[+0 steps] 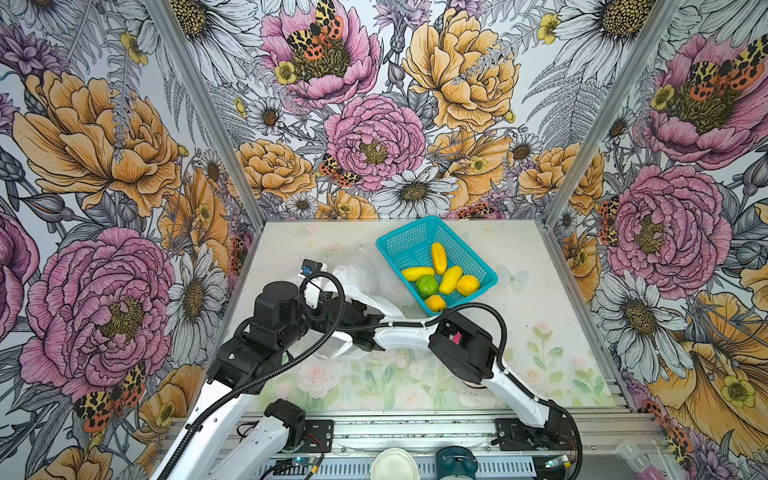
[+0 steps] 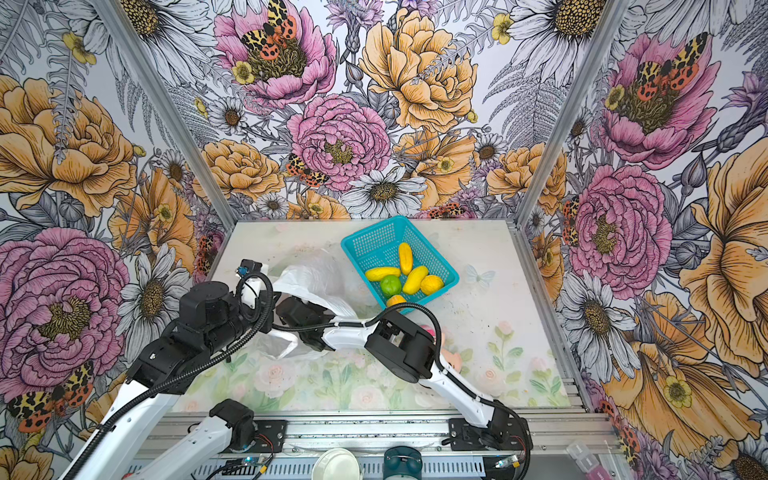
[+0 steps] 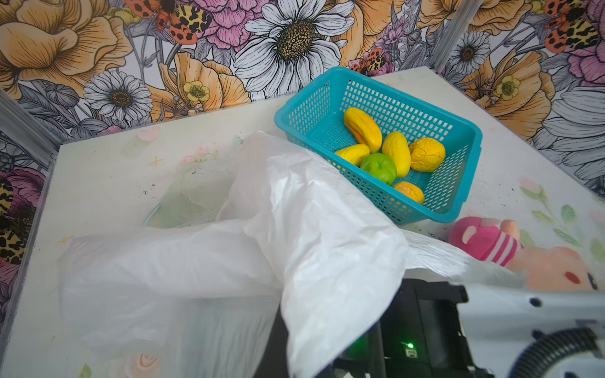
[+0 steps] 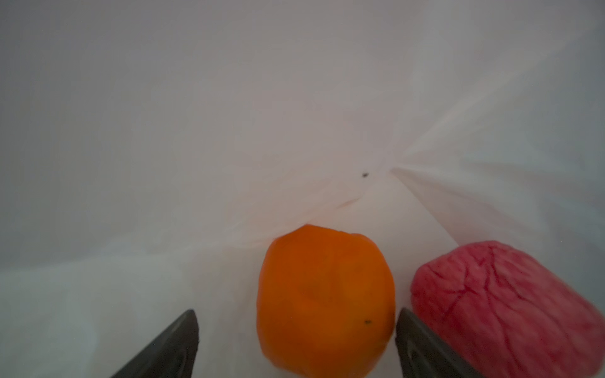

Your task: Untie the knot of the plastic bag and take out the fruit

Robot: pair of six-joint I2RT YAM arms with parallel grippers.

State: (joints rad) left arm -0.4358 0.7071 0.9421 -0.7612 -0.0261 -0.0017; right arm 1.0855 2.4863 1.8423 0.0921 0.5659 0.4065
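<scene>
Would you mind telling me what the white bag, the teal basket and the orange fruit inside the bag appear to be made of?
White bag: thin plastic film, judging by its crinkles, soft folds and translucency.
Teal basket: rigid moulded plastic, slightly glossy, with a regular grid of holes.
Orange fruit: probably a plastic or rubber toy, smooth with a dull sheen; the close view is too soft to tell.

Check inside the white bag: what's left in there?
Right wrist view: an orange fruit between the jaws of the open right gripper, a bumpy pink-red fruit beside it. In both top views the plastic bag and the arms cover its inside; anything more is hidden.
</scene>
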